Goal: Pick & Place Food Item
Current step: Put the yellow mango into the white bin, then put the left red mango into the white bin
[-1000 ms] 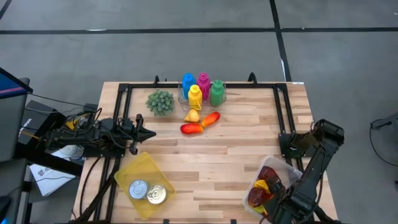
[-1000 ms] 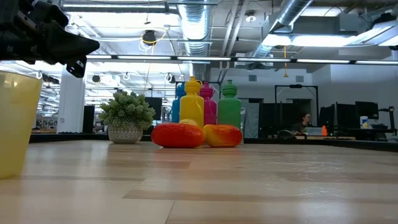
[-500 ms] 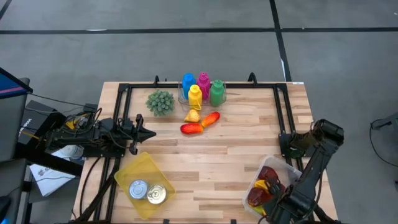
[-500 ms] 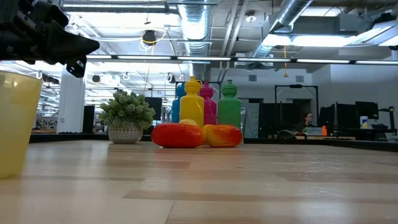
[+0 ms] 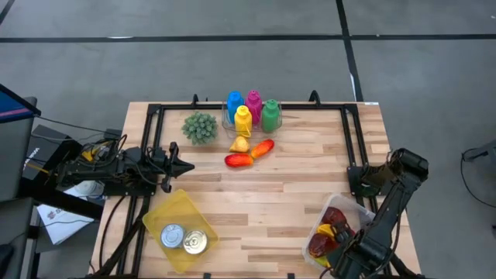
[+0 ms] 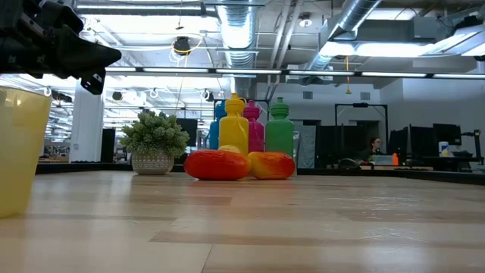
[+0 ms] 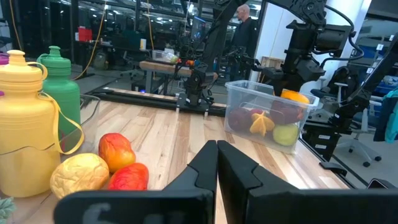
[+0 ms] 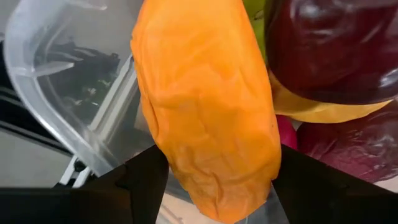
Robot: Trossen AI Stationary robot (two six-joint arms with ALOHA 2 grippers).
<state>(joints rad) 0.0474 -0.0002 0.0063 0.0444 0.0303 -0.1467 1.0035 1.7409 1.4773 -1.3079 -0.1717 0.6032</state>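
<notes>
Right end effector [image 8: 211,180] marginally lower, clenched on orange food item [image 8: 208,118] — left end effector [image 5: 184,164] idle, clenched.

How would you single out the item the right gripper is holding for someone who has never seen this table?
Start at the clear plastic bin on the table's near right corner, under the right arm. The right gripper is closed on an orange food item above the bin's edge. It is wrinkled, elongated and plain orange, unlike the dark red and yellow pieces beside it.

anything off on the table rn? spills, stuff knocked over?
Nothing stands out. Bottles and plant upright, loose food beside them, two cans in the yellow bin. Right gripper holds an orange item over the clear bin; left gripper shut, idle.
</notes>
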